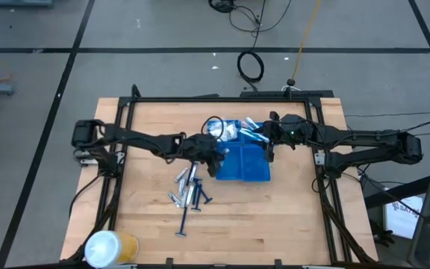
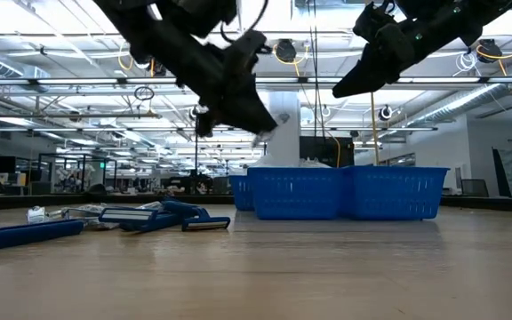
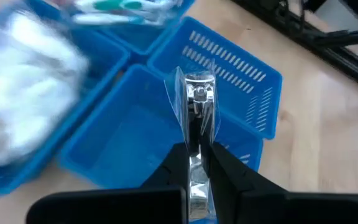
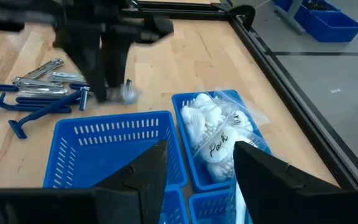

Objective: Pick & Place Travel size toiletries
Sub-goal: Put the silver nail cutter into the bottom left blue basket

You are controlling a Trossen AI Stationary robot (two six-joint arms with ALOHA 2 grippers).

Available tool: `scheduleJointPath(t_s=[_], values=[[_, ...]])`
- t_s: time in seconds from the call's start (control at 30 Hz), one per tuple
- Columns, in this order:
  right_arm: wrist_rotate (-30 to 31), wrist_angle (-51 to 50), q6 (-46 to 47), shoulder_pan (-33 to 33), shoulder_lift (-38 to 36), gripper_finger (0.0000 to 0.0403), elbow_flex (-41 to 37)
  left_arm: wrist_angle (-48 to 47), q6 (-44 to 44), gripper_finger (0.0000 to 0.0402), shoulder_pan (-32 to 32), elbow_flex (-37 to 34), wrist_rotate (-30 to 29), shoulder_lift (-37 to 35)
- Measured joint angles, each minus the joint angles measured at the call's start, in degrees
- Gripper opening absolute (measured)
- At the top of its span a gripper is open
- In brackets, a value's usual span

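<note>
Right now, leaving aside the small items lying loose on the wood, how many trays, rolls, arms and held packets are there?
tray: 1
roll: 1
arms, left and right: 2
packet in left fingers: 1
Total: 5

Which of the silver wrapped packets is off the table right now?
The silver packet pinched in the left hand, above the blue tray; the others lie on the wood beside the razors.

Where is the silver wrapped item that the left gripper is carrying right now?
The silver packet is pinched in the left gripper, held in the air over the blue tray's empty compartment, near the table's centre.
</note>
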Motion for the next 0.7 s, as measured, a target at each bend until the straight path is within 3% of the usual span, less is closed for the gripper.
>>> scheduleJointPath(t_s=[0.3, 0.7], values=[[0.0, -0.1, 0.0, 0.0, 0.0, 0.0171, 0.0, 5.4, -0.6, 0.0039, 0.8, 0.0, 3.8, 5.0], [0.0, -0.1, 0.0, 0.0, 0.0, 0.0171, 0.0, 5.8, -0.8, 0.0171, 1.9, 0.0, 2.7, 5.2]])
